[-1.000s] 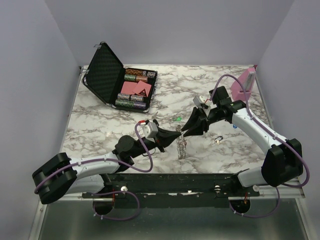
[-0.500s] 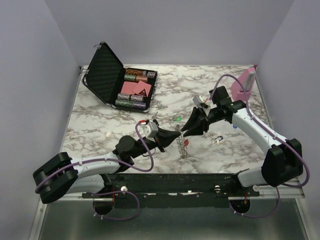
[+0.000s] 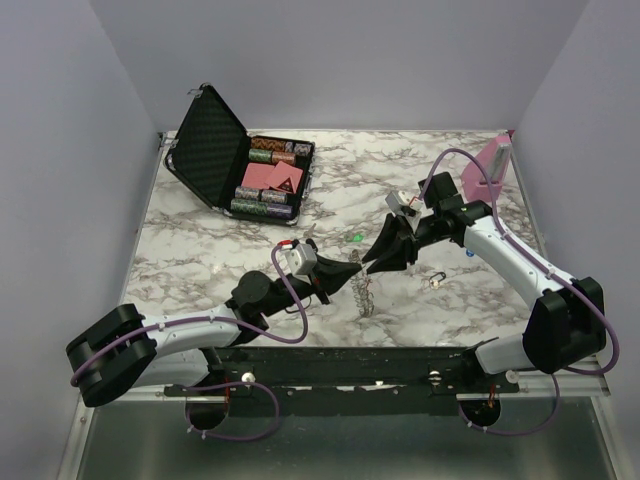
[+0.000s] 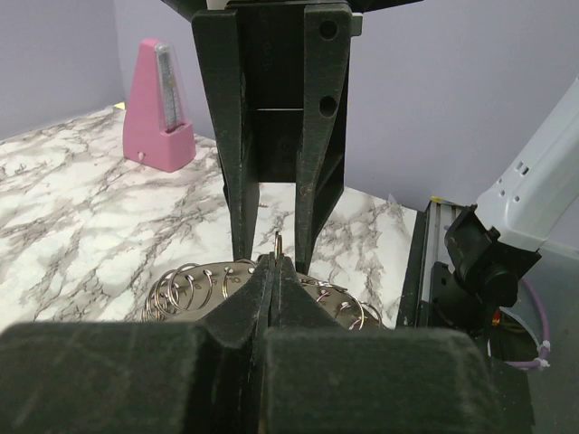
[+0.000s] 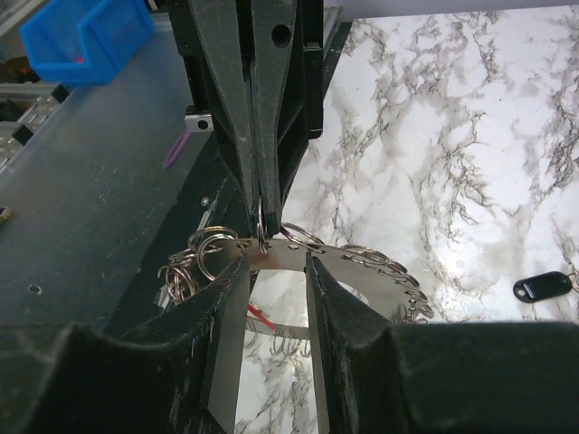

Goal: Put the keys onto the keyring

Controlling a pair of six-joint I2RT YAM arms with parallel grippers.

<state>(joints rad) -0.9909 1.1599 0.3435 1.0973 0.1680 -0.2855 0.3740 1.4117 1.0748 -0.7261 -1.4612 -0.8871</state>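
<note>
The keyring is a silvery metal band carrying many small split rings; it hangs over the table between my two grippers. My left gripper is shut on one small split ring at the top of the band. My right gripper faces it, open, with both fingertips on the same side of the band, near that ring. A red key head shows under the band. A green key, a blue key and a black key lie on the marble; the black key also shows in the right wrist view.
An open black case with coloured blocks stands at the back left. A pink metronome-shaped stand is at the back right and shows in the left wrist view. A blue bin sits beyond the table's near rail.
The hanging keyring has swung slightly and the red key head shows less beside it. Both arms have barely moved.
</note>
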